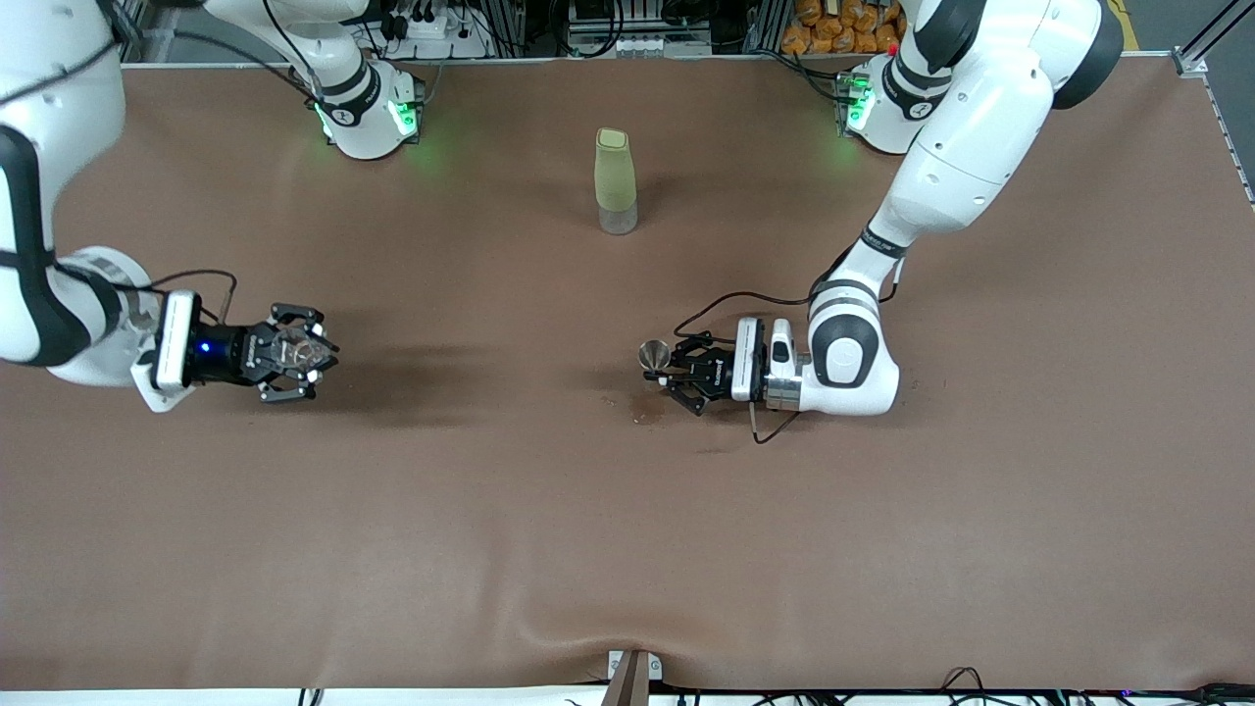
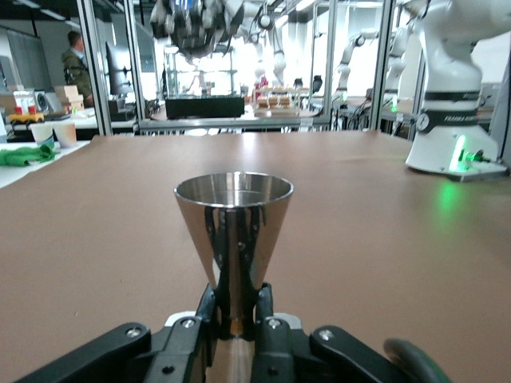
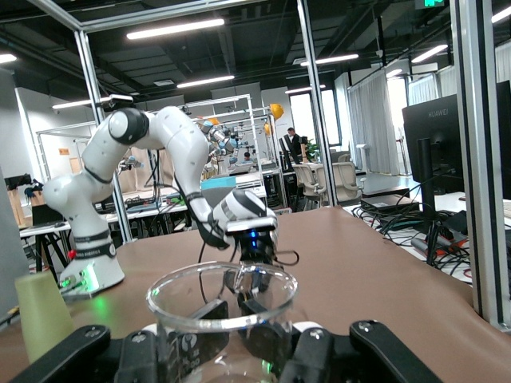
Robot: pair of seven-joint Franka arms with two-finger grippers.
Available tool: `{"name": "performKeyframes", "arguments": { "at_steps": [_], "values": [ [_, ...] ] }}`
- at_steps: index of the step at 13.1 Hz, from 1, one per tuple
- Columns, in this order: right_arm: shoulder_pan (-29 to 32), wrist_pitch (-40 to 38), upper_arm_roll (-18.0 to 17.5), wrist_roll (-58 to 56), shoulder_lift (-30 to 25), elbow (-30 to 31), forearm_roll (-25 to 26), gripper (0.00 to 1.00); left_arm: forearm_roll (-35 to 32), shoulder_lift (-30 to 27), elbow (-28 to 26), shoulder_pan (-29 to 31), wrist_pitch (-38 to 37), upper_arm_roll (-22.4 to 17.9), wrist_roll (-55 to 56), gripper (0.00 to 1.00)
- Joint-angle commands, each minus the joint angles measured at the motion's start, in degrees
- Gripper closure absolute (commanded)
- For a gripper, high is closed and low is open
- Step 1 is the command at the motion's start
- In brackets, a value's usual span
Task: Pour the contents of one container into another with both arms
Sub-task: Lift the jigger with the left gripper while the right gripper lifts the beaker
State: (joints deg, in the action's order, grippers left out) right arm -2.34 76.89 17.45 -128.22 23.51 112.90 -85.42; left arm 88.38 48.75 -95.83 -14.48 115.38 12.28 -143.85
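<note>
A brown mat point(image 1: 627, 549) is covering the table, with metal racks of a lab standing around it. One green-sleeved bottle point(image 1: 615, 181) is standing between the two arm bases. The left gripper point(image 1: 672, 373), nearer the front camera than the bottle, is clamping one steel cup point(image 2: 233, 227). The right gripper point(image 1: 319, 353), toward the right arm's end, is clamping one clear glass point(image 3: 221, 307).

left end effector point(image 2: 237, 319) clamped on steel cone cup point(image 2: 234, 231) | cup upright | brown table point(image 2: 383, 239) beneath

Even bright overhead light, soft shadows on the table point(image 1: 627, 549), ceiling strip glare, near hands blurred
</note>
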Motion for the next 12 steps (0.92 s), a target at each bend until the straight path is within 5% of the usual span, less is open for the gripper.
{"name": "performKeyframes", "arguments": {
  "at_steps": [1, 6, 12],
  "values": [
    [-3.1, 2.91, 1.8, 4.28, -8.02, 6.71, -1.24, 1.0, 1.8, 1.08, 2.75, -1.51, 1.69, -0.68, -0.55, 1.0],
    [-7.58, 7.39, 2.06, 6.66, -11.29, 8.12, -2.46, 1.0, 4.79, 1.53, 3.37, -3.7, 4.76, -0.68, 0.14, 1.0],
    [-19.0, 16.0, 1.98, 6.93, -10.94, 8.03, -11.24, 1.0, 5.05, 2.23, 5.91, -4.06, 5.38, -1.21, 0.5, 1.0]
  ]
}}
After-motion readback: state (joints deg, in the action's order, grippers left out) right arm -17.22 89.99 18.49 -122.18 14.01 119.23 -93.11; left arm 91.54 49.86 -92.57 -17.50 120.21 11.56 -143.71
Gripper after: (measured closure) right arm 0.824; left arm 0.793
